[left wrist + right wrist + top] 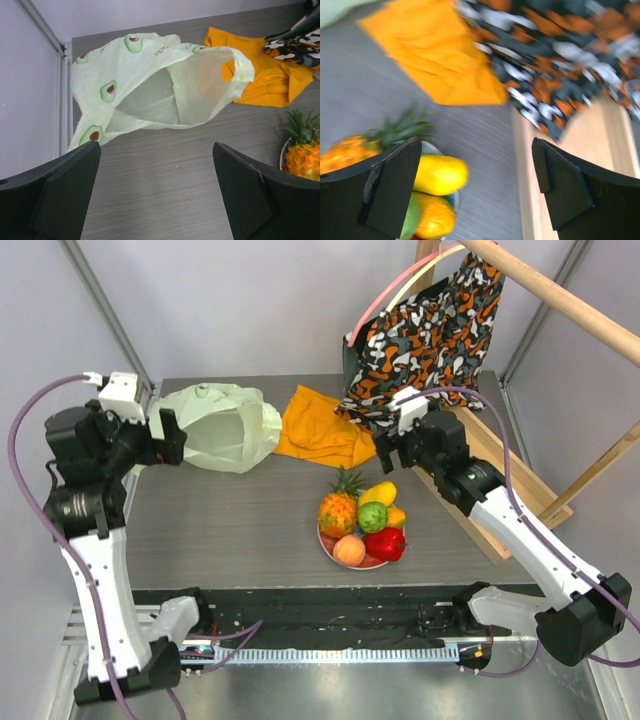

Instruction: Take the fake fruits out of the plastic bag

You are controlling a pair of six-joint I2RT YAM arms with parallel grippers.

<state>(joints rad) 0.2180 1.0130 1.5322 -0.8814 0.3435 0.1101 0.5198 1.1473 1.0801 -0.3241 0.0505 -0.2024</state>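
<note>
Where the fake fruits (pixel 360 522) sat: heaped on a red floral plate (pixel 371 565) at the near middle of the desk (pixel 230 530), with pineapple (pixel 338 510), mango (pixel 378 493), green round fruit (pixel 373 517), red pepper (pixel 386 543) and peach (pixel 349 550) together.
Plastic bag (pixel 225 430): pale green with avocado prints, lying at the desk's far left, mouth gaping, well apart from the plate.
Left end effector (pixel 155 145): fingers spread wide, gripping nothing, poised just before the bag's mouth.
Right end effector (pixel 475 142): fingers spread wide, empty, above the desk beyond the plate.
Orange cloth (pixel 322 430): crumpled between the bag and a patterned fabric bag (pixel 430 330).
</note>
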